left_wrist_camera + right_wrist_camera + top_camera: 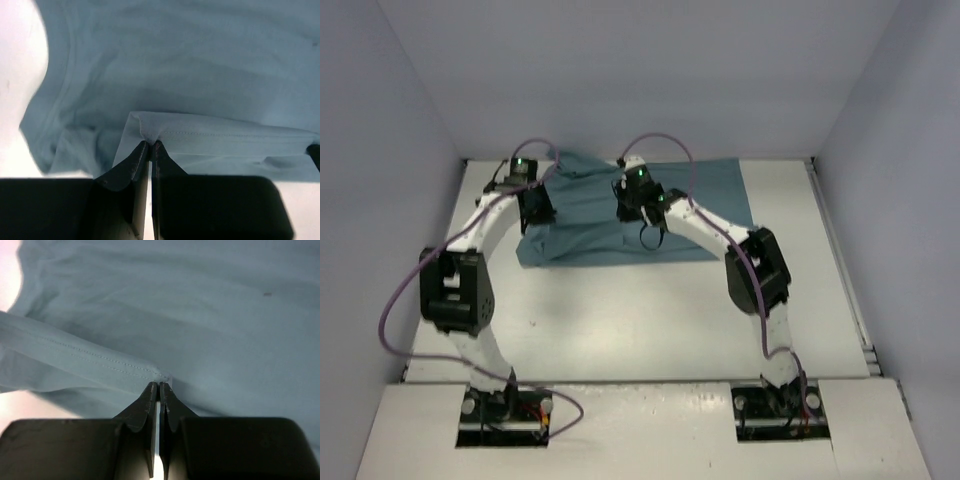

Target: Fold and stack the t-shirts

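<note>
A plain teal t-shirt [705, 205] lies spread across the far half of the white table. My left gripper [536, 208] is raised over the shirt's left part. In the left wrist view it [150, 143] is shut on a stitched hem of the t-shirt [200, 65], with a small peak of cloth pinched between the tips. My right gripper [642, 212] is over the middle of the cloth. In the right wrist view it [159, 385] is shut on the end of a stitched hem of the t-shirt [210, 315].
The bare white table [620, 310] runs from the shirt's near edge to the arm bases. Pale walls close in the left, right and far sides. A purple cable [405, 285] loops beside the left arm. A rail [842, 270] lines the table's right edge.
</note>
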Controlling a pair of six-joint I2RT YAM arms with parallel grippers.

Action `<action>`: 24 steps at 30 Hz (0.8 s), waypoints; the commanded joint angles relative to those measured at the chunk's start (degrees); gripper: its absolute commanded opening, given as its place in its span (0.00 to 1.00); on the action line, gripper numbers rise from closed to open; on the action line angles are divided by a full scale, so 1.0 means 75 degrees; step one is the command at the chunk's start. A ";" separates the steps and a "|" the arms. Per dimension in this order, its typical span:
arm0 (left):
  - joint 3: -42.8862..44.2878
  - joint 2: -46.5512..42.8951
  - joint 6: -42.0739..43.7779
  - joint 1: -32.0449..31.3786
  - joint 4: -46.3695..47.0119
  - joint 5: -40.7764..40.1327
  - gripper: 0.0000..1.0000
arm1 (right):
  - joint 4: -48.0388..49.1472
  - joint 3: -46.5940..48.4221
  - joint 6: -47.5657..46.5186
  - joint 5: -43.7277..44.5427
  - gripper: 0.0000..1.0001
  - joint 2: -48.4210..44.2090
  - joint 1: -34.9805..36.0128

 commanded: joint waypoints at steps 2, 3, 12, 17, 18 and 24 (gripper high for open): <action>0.1467 0.0880 0.0669 0.0122 0.0302 0.0435 0.00 | -0.0054 0.1342 -0.0757 -0.0135 0.00 0.0731 -0.0222; 0.1668 0.1029 0.0687 0.0139 0.0346 0.0540 0.00 | -0.0046 0.1593 -0.0784 -0.0144 0.00 0.0888 -0.0266; 0.3054 0.2105 0.1234 0.0129 0.0540 0.1046 0.00 | -0.0041 0.3063 -0.1199 -0.0211 0.00 0.1869 -0.0433; 0.3489 0.2455 0.1329 0.0233 0.0624 0.1164 0.00 | -0.0025 0.3644 -0.1306 -0.0130 0.00 0.2275 -0.0448; 0.3584 0.2499 0.1319 0.0272 0.0641 0.1192 0.00 | -0.0033 0.3716 -0.1325 -0.0121 0.00 0.2377 -0.0457; 0.4069 0.2855 0.1215 0.0395 0.0618 0.1466 0.00 | -0.0034 0.4024 -0.1360 -0.0121 0.00 0.2656 -0.0492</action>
